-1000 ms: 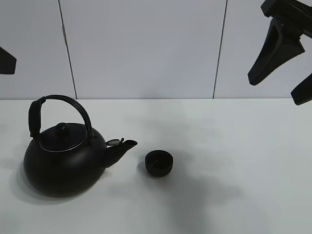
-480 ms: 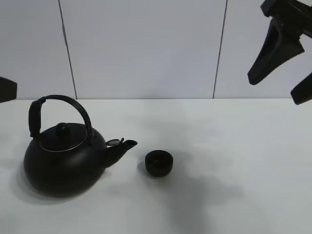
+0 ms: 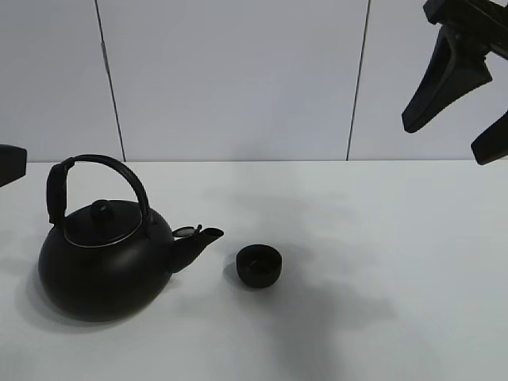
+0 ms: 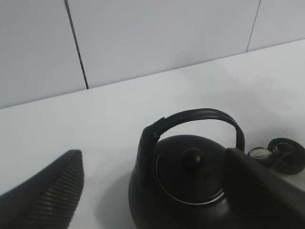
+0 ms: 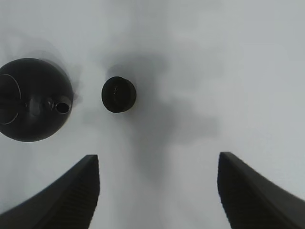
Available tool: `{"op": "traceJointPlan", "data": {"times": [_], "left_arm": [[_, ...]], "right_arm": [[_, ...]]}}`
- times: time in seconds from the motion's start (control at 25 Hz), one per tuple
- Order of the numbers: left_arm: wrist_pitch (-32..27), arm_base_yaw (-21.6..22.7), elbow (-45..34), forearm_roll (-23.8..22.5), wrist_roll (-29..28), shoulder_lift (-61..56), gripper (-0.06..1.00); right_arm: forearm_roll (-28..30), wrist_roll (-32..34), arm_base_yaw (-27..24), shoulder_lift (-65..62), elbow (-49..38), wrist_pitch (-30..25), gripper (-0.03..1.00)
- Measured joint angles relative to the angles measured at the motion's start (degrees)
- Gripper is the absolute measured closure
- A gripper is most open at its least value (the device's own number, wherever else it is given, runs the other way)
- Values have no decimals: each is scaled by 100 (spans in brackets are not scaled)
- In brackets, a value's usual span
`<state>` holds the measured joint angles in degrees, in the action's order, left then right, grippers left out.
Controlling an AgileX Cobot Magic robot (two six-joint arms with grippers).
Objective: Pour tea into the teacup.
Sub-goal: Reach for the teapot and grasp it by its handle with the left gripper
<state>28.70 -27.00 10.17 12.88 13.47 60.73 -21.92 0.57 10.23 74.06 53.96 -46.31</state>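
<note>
Reaching for the kettle [image 3: 103, 266] looks like the job in hand, and the left gripper [image 4: 152, 157] is the one lined up for it. Its fingers [image 4: 47, 191] are spread wide, nothing between them, and the wrist view frames the arched handle [image 4: 200, 114] right in that gap. My read is that the grip wants to land on the upright side of that arch, away from the spout, so the heavy round body stays level and does not swing. Lift it level to keep the lid seated, then tip slowly.

The target is handy. The teacup [image 3: 259, 265] stands upright on the white table [image 3: 381, 238], just beside the kettle, and the spout [image 3: 208, 235] points straight at it without touching. That is a small mouth for a big pot, so a gentle tilt is the call, with the spout tip brought over the cup's centre first.

Now the poses. From the high camera only a dark tip of the left gripper shows at the left edge, off the kettle's side at about handle height and clear of it. The right gripper [image 3: 444, 143] hangs high in the top right corner, well apart from the cup, jaws open and empty. Its wrist camera looks almost straight down on kettle and cup.
</note>
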Motion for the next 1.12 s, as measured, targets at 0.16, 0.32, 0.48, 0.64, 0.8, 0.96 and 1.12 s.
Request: {"op": "traceJointPlan", "data": {"times": [0.16,0.32,0.48,0.64,0.8,0.96,1.12], "left_arm": [[208,0,0,-77,40,368,37],[910,0,0,-166,40,1280,37],[1905,0,0,-243,2,2129,37],[2725,0,11,-291,-310,2827,37],[3389,0,62,-291,-536,3289,38],[3585,0,219,-364,-669,3666,40],[3621,0,482,-406,-714,3947,41]], "right_arm": [[0,0,0,0,0,0,48],[0,0,0,0,0,0,48],[0,0,0,0,0,6,48],[0,0,0,0,0,44,48],[0,0,0,0,0,44,48],[0,0,0,0,0,62,48],[0,0,0,0,0,74,48]]}}
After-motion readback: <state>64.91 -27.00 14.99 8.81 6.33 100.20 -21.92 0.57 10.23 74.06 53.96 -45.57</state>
